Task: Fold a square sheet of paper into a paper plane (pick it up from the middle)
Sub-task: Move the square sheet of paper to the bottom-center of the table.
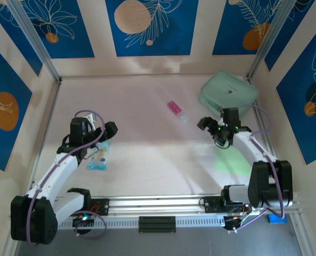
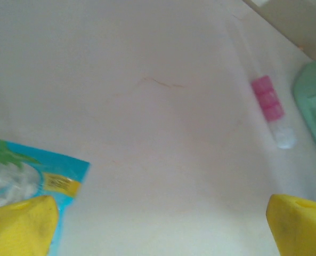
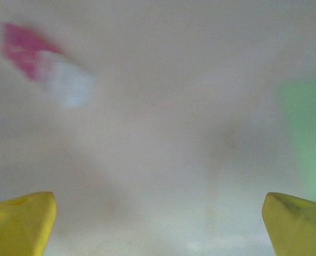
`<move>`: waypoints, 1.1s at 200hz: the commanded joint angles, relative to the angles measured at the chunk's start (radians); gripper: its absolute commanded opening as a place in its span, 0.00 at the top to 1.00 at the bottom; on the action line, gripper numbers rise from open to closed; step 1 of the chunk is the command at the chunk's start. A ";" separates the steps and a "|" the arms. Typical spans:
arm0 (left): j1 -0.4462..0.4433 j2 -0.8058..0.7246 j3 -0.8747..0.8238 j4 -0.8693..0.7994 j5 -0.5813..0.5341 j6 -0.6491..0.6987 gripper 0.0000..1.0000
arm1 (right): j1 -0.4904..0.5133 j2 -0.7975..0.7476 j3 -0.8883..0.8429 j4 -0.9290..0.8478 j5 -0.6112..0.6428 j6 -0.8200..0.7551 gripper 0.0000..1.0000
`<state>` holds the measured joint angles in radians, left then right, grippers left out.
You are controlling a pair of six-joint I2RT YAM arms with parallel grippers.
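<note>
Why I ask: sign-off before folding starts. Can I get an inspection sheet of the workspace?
Surface: pale table, faint scuffs.
Job's things: square sheet of paper flat, unfolded, at the near right.
Clutter: mint-green case, pink-and-white tube, blue-and-white packet.
Grippers: left gripper, right gripper, jaws open, empty.
Cables: purple cables in loose loops, no snag seen.
Surroundings: blue patterned panels.

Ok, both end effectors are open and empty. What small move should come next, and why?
Probably swing the right end effector back toward its own base and lower it over the middle of the green paper sheet. Its jaws stand wide open with nothing between them. The sheet lies flat and unfolded on the table, just nearer the base than the fingers, so it is the closer arm.
</note>
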<state>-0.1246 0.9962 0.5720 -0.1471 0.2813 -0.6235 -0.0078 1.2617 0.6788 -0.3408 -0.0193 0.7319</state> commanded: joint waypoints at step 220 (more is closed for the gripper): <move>-0.155 -0.093 0.025 -0.068 -0.040 -0.045 0.00 | 0.279 -0.048 -0.172 0.079 -0.013 0.414 0.01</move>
<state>-0.2783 0.9363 0.5636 -0.1616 0.3012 -0.6720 0.2058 1.2453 0.5209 -0.2588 -0.0776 1.0504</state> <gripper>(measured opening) 0.997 0.990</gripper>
